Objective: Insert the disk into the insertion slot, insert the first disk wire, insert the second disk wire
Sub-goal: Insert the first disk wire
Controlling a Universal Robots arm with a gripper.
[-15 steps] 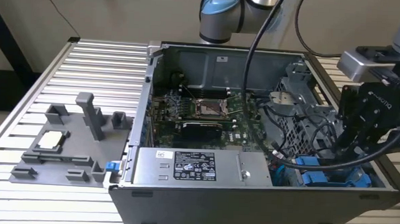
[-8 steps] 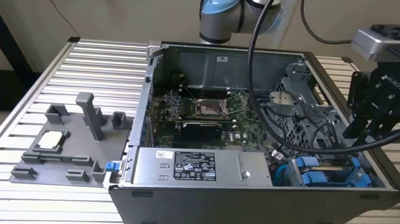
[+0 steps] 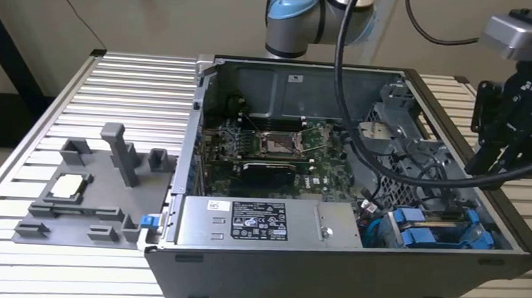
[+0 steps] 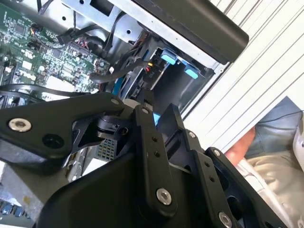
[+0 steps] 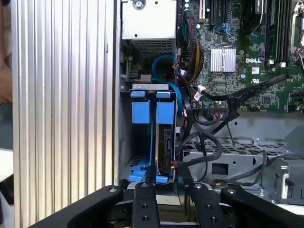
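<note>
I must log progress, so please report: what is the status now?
Gripper over the case, exterior view's right. Disk seated in the insertion slot. Black cables crowd beside the slot.

One open computer case, one green motherboard, one grey power supply box, one grey fixture tray, one robot arm, one gripper. Two blue carrier tabs, counted in the first wrist view; one silver heatsink.

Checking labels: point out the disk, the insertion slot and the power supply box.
the disk (image 5: 166,112), first wrist view, blue carrier tab.
the insertion slot (image 5: 149,87), first wrist view, grey rim.
the power supply box (image 3: 339,227), exterior view, grey side.
</note>
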